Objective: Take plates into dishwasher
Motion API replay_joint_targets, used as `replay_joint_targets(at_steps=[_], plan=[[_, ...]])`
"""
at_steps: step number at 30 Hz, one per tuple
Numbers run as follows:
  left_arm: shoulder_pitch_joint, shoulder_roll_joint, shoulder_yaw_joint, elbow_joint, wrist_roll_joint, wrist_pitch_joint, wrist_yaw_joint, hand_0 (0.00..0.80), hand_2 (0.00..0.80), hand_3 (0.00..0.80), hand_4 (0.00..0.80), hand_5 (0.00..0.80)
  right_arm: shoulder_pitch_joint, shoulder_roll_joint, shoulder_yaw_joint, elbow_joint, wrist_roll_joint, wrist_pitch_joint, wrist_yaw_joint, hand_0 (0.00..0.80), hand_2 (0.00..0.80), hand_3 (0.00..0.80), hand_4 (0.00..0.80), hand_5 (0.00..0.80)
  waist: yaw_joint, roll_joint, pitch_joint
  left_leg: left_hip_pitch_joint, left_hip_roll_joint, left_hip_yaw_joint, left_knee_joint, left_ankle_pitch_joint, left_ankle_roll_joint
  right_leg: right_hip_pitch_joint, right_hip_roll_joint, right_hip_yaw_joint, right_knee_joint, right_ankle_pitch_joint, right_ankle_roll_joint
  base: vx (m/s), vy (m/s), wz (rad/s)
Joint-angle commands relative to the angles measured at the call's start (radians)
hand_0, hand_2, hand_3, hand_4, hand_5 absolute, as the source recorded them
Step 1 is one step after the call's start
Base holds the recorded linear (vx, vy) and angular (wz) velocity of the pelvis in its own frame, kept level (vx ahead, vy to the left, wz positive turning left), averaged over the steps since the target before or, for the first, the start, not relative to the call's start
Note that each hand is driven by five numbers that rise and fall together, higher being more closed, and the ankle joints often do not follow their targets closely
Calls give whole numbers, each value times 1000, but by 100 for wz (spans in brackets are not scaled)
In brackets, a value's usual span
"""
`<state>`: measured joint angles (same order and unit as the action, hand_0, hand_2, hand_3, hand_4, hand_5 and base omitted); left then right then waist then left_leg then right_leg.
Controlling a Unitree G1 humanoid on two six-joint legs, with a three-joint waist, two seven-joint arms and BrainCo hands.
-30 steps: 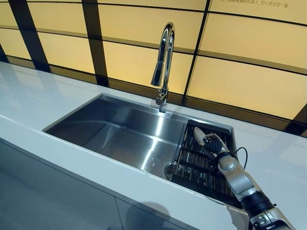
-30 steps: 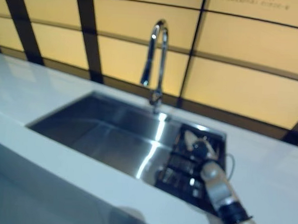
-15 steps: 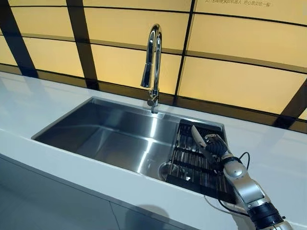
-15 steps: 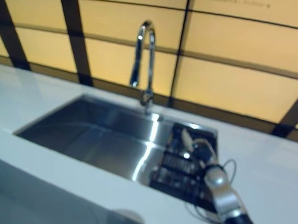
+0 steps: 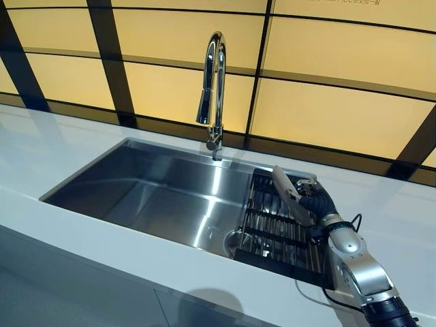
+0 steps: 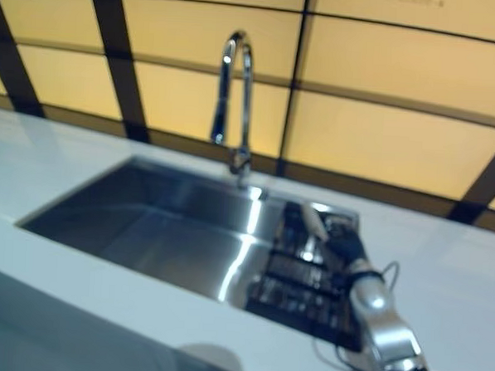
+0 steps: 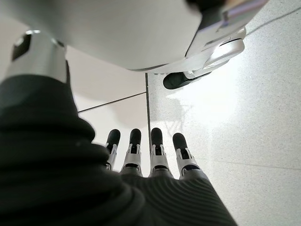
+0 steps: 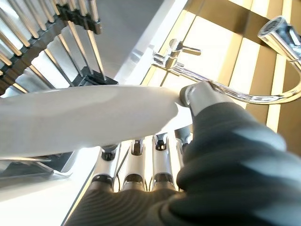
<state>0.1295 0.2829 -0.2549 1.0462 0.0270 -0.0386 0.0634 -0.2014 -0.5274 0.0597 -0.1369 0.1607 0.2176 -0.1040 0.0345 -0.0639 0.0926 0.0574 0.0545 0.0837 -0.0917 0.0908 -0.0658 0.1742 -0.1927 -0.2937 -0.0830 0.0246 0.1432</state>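
The right hand (image 5: 315,201) pinched a white plate (image 5: 289,193) by its rim, above the rack (image 5: 272,231) in the sink (image 5: 136,184). It needed a straight lift (rim clear of the prongs). The left hand (image 7: 150,155) hung relaxed.

The plate (image 8: 89,120) runs off the right wrist view's edge and hides the right hand (image 8: 155,160) fingertips behind it. The rack (image 5: 276,228) floor beneath is partly covered by the arm.
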Motion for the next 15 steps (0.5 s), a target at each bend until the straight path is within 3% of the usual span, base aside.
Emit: replay_joint_targets(at_steps=[1,15], plan=[[-53,9,-13,48,10,-32,12,0,0,0,0,0,-43,-57,-70,-113,37,-107,-12,800,800,800,800,800,5,7,-2,93,19,39,16,-101,8,-59,-39,49,14,92,25,-32,23,-1],[-52,10,1,71,-5,-56,18,0,0,0,0,0,-38,-88,-153,-213,134,-229,-80,800,800,800,800,800,-17,-3,-12,93,5,53,26,-117,21,-89,-50,76,35,117,39,-21,16,-5]])
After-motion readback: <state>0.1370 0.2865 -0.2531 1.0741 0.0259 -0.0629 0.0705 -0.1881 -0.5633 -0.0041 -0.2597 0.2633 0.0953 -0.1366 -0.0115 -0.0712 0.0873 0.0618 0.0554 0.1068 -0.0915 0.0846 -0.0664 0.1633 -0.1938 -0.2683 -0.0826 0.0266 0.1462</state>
